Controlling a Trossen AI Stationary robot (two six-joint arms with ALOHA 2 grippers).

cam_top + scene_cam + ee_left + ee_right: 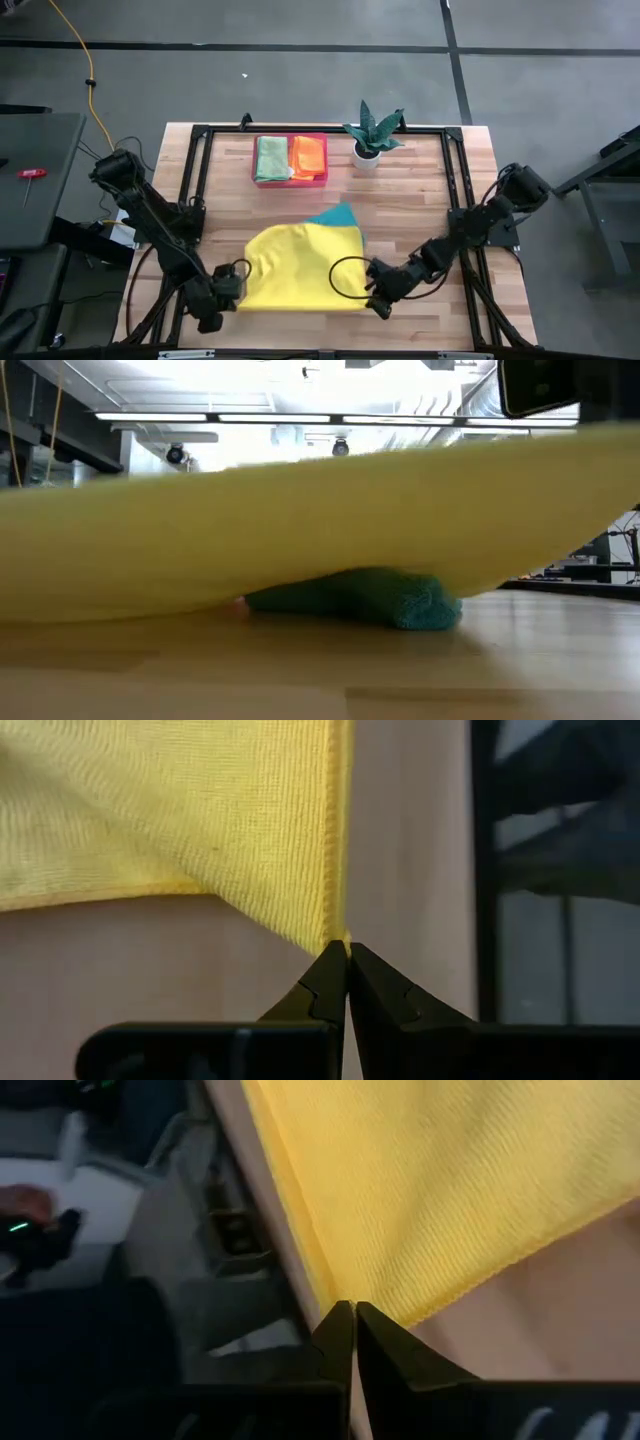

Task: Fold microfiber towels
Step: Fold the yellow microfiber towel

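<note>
Yellow towel (300,268) corners pinched: left end effector (346,952) clamped; right end effector (354,1312) clamped.

The wooden tabletop (420,210) stands on a grey concrete floor (300,80) marked with dark lines. A yellow cable (88,80) crosses the floor. A dark side table (35,170) stands beside it. Fluorescent ceiling lights (300,417) run overhead.

Robot lab or workshop: grey concrete floor (300,80) with dark seams, wood table (420,200) in black metal frame (195,170), yellow cable (88,75) on floor, open ceiling with strip lights (340,417) and ducts (485,395)
</note>
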